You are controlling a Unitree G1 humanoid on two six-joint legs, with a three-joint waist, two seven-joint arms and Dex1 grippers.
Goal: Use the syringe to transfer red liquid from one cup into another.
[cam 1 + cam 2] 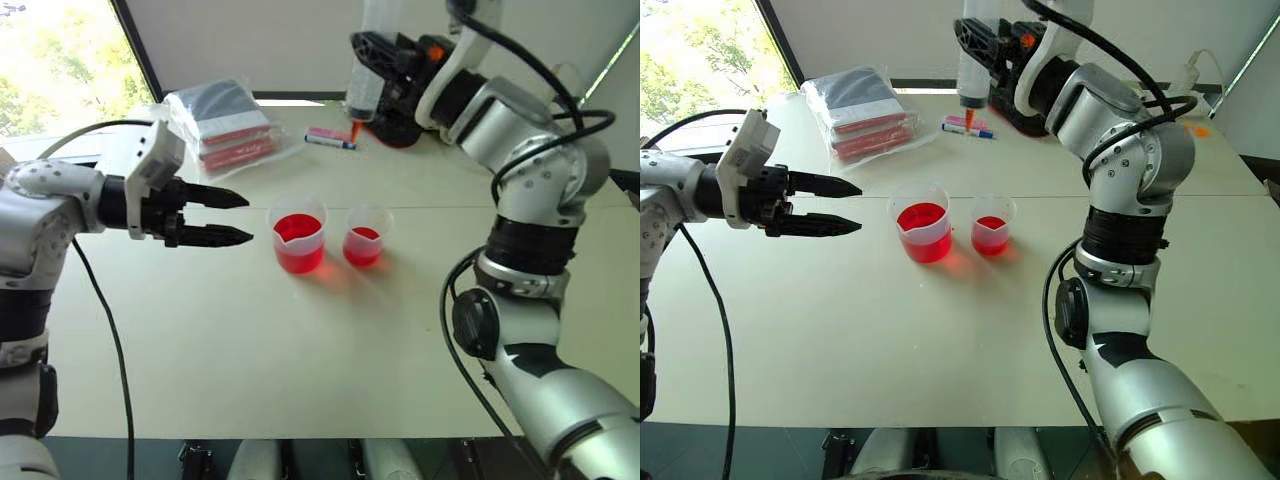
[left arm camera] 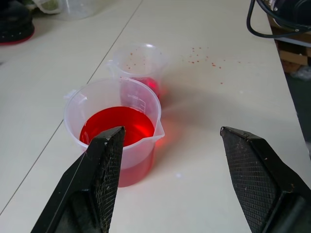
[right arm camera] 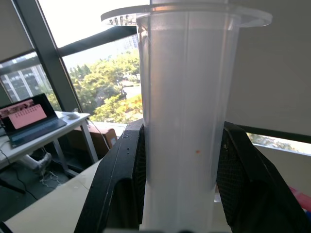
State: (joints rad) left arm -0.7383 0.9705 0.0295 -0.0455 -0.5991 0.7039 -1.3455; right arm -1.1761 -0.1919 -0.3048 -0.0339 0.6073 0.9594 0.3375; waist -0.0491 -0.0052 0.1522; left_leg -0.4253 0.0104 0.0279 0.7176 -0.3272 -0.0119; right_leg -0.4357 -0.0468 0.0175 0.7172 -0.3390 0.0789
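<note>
Syringe (image 3: 182, 121) clamped upright between the right gripper's (image 1: 985, 45) two black fingers — clear thick barrel, orange-red nozzle tip pointing down, high above the table's (image 1: 250, 340) far side. Below and nearer than that claw stand both cups: the larger beaker (image 1: 298, 234) roughly half full of red liquid (image 2: 116, 125), the smaller cup (image 1: 364, 236) just beside it with a shallow red pool. Left gripper (image 1: 235, 217) hangs wide open, empty — near the beaker, not touching.
</note>
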